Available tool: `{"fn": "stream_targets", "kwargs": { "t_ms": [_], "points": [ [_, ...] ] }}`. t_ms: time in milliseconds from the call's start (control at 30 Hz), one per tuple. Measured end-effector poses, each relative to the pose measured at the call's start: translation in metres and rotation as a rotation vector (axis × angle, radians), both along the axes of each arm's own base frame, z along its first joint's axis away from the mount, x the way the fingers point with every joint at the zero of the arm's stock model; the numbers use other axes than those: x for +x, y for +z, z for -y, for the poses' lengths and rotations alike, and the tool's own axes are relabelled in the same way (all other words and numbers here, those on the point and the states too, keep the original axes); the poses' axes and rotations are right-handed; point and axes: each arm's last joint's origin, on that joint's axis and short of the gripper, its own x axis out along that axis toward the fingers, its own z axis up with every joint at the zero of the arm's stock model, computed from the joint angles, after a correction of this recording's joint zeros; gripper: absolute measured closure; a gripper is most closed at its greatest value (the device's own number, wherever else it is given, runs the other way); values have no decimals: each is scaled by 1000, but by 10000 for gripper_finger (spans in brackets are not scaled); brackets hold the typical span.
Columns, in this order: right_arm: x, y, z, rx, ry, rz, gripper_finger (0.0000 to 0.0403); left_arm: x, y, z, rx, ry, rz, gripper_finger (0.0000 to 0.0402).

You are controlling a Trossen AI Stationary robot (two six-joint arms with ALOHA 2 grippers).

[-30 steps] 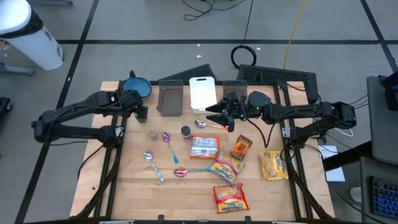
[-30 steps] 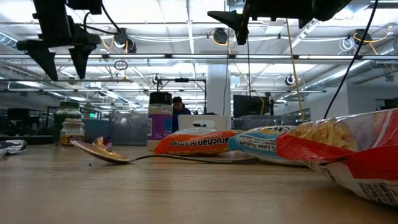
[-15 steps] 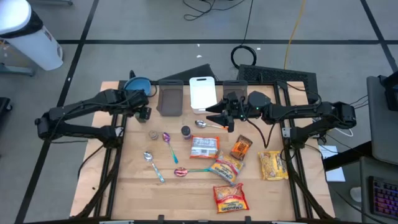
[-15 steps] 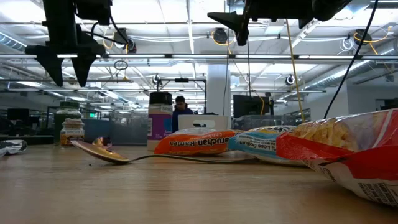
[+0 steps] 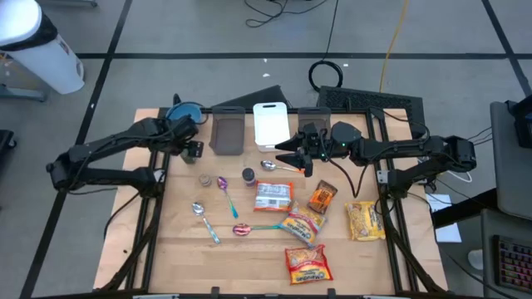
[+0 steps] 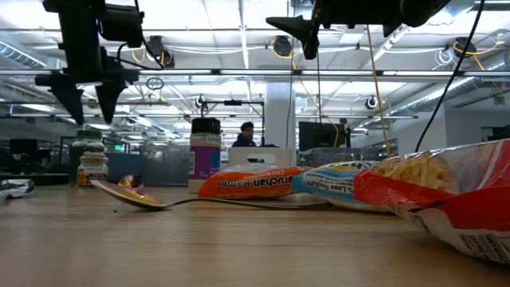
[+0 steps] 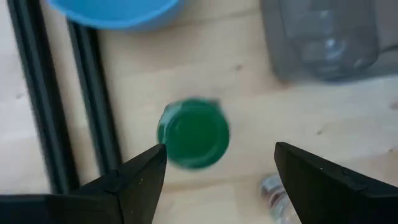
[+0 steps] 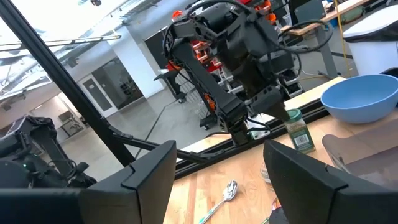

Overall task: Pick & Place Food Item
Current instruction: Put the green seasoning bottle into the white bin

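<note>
Packet (image 6: 249, 182) reads "Maruchan Ramen"; another (image 6: 335, 181) "Less Sodium".

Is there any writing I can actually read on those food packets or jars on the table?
"Maruchan Ramen", partly clear, on the orange packet.
"Less Sodium" on the pale blue packet beside it.
The red snack bag, the purple-labelled jar and the green-lidded jar: print too small or blurred to read.
</note>
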Motion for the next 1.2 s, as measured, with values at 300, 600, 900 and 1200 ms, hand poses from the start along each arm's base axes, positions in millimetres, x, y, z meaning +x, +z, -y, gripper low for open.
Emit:
{"fn": "stream_targets", "kwargs": {
  "t_ms": [300,600,900,1200],
  "points": [
    [0,-1,0,1,0,-7,165,0,-6,-12,-21,2,-44,92],
    [0,-1,0,3,0,-15,165,7,-18,-19,-89,-31,-99,92],
    [0,-2,0,3,0,-17,165,6,-21,-23,-110,-25,-130,92],
    [0,-2,0,5,0,-26,165,1,-21,-28,-144,-18,-107,92]
  ]
}}
